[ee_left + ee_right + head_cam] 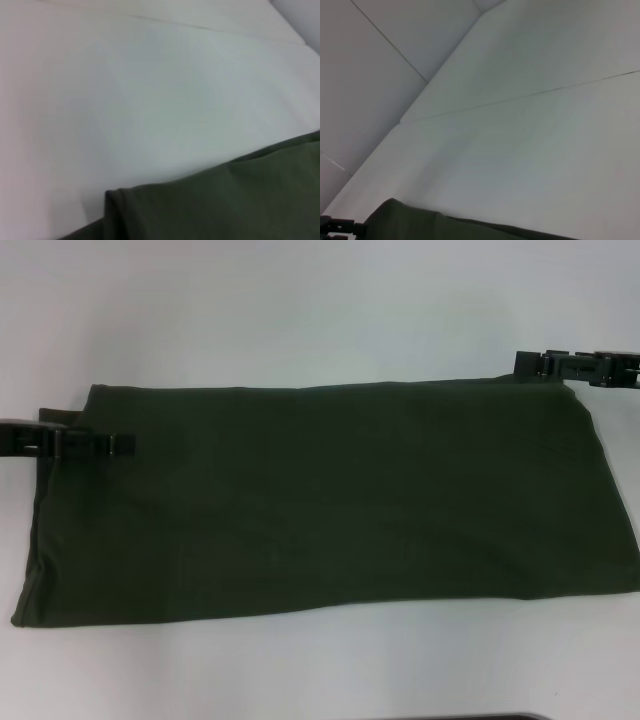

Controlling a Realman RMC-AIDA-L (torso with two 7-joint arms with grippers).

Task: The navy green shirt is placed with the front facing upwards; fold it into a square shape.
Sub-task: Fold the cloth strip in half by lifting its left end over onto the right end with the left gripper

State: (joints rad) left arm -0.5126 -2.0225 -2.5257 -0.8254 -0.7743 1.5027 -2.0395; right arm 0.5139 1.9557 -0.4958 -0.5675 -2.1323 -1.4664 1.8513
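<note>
The navy green shirt [320, 500] lies flat on the white table [300, 310] as a long, wide rectangle with only plain green cloth showing; no lettering or collar is visible. My left gripper [128, 444] reaches in from the left and sits over the shirt's far left edge. My right gripper [522, 364] is at the shirt's far right corner, right at the cloth edge. The left wrist view shows a doubled edge of the shirt [225, 200] on the table. In the right wrist view a strip of shirt [445, 227] appears, with the left gripper [337, 226] far off.
White tabletop surrounds the shirt on all sides, with thin seams between panels [530, 95]. A dark object's edge [460, 717] shows at the near border of the head view. The shirt's right end reaches the head view's right border.
</note>
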